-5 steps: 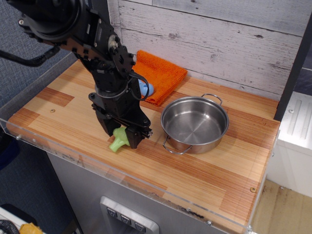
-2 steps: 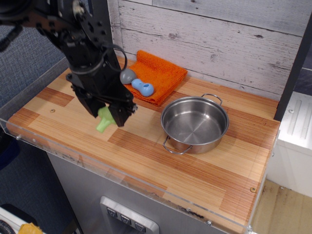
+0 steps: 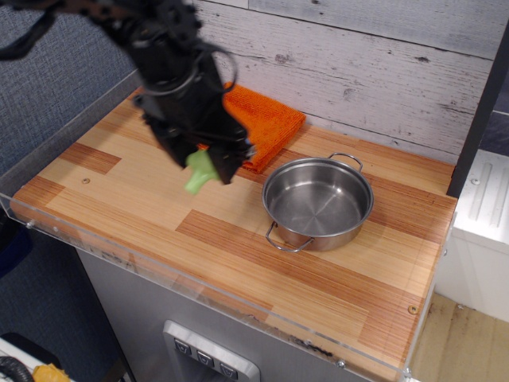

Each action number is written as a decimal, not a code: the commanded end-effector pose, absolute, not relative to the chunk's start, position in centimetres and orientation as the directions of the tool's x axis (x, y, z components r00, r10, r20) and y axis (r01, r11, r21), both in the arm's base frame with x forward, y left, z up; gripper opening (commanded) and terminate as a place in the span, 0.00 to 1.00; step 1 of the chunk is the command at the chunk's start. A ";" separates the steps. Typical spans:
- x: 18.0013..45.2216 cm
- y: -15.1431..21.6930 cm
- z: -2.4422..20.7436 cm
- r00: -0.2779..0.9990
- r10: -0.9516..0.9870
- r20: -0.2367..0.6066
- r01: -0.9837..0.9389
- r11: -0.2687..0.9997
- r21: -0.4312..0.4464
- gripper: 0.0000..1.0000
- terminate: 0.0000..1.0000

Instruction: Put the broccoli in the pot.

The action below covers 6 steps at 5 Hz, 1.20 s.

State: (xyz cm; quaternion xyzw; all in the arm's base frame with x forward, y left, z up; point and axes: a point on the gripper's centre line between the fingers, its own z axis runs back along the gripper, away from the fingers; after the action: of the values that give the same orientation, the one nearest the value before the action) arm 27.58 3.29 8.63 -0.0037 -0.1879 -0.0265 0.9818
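I'm holding the broccoli [image 3: 199,173] pinched in my gripper [image 3: 202,165], jaws clamped on it, left of centre frame, above the wooden counter [image 3: 238,239]. The steel pot [image 3: 317,203] is sitting empty at centre-right, orange cloth [image 3: 266,123] just behind me.

Striped wooden table [image 3: 238,263], steel pot [image 3: 318,203], orange cloth [image 3: 266,127]

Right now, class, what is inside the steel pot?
Nothing can be seen inside the pot: its bare shiny bottom shows. The near inner wall is hidden by the rim. The broccoli is held in the hand, left of the pot.
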 end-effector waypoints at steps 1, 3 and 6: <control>30.6 -0.2 10.8 0.889 -0.141 0.436 0.146 0.989 0.022 0.00 0.00; 31.8 -1.6 8.6 0.898 -0.183 0.401 0.188 0.982 0.026 0.00 0.00; 32.7 -3.2 5.0 0.913 -0.220 0.345 0.224 0.974 0.028 0.00 0.00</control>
State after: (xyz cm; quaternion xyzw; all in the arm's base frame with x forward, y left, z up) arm 32.09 -3.06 3.63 -0.0071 -0.1539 -0.1075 0.9822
